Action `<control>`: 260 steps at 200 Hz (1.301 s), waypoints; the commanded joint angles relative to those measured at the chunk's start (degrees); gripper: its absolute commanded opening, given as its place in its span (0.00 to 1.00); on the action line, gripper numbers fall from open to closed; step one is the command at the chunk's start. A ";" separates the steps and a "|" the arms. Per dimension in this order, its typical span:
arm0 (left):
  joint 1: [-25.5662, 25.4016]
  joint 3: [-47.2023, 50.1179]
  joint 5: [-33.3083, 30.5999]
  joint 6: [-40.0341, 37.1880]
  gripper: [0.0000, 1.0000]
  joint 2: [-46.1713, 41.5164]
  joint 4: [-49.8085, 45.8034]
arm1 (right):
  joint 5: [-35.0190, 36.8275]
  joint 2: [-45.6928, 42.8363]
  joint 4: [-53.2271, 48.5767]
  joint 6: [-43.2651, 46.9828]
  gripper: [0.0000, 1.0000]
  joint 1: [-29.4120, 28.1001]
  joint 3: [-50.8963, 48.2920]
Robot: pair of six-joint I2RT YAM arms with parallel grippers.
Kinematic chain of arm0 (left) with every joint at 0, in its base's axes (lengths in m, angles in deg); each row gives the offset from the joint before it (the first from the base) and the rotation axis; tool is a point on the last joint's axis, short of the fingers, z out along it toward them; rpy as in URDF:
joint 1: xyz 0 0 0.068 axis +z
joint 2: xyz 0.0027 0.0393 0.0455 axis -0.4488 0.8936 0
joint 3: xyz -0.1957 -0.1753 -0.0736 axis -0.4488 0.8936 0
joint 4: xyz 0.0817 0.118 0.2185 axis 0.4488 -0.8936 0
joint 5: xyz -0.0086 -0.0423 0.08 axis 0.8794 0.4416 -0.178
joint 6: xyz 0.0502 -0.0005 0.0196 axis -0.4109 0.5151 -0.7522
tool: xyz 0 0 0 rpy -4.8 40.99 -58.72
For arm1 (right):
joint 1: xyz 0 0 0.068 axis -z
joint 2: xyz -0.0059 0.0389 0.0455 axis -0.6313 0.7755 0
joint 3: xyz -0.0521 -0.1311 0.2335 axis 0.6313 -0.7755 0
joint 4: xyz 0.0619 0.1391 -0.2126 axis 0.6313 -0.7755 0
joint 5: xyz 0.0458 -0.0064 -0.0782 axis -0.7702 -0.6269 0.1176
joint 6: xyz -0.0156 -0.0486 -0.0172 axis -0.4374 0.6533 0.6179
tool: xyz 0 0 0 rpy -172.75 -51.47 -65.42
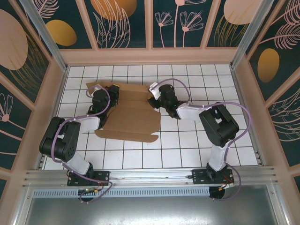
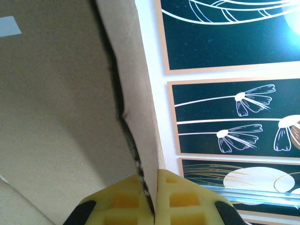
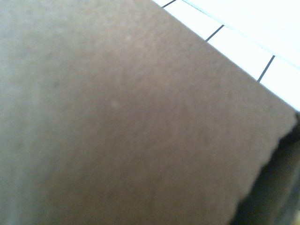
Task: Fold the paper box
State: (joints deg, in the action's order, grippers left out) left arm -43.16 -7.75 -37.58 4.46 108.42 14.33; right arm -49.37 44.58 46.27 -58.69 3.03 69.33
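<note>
Early step, judging by the partly folded sheet: L gripper [image 1: 100, 100] is clamping fully shut on a side flap of the paper box [image 1: 133, 119], flap edge rising from btwn its yellow pads [image 2: 124, 204]. R gripper [image 1: 157, 97] is sitting at the opposite edge; it's about half open and closing, can't tell whether it's gripping. Box is partly folded btwn both, long axis prob. running gripper to gripper, rounded edge pointing toward the bases. Next: lifting side walls along the creases w/o tearing.

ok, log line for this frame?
paper box: partly folded, panels raised | left gripper: shut on its left edge | right gripper: at its right edge, grip unclear
</note>
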 commanded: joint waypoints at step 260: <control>-0.95 -0.32 3.36 7.20 0.00 -0.67 -12.96 | 35.52 15.83 -18.24 -24.72 0.00 -4.66 21.30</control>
State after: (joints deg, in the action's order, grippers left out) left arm -43.16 -9.13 -38.10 10.97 107.72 10.61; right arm -20.01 57.61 34.59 -79.15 -1.83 88.50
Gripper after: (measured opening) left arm 0.051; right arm 0.122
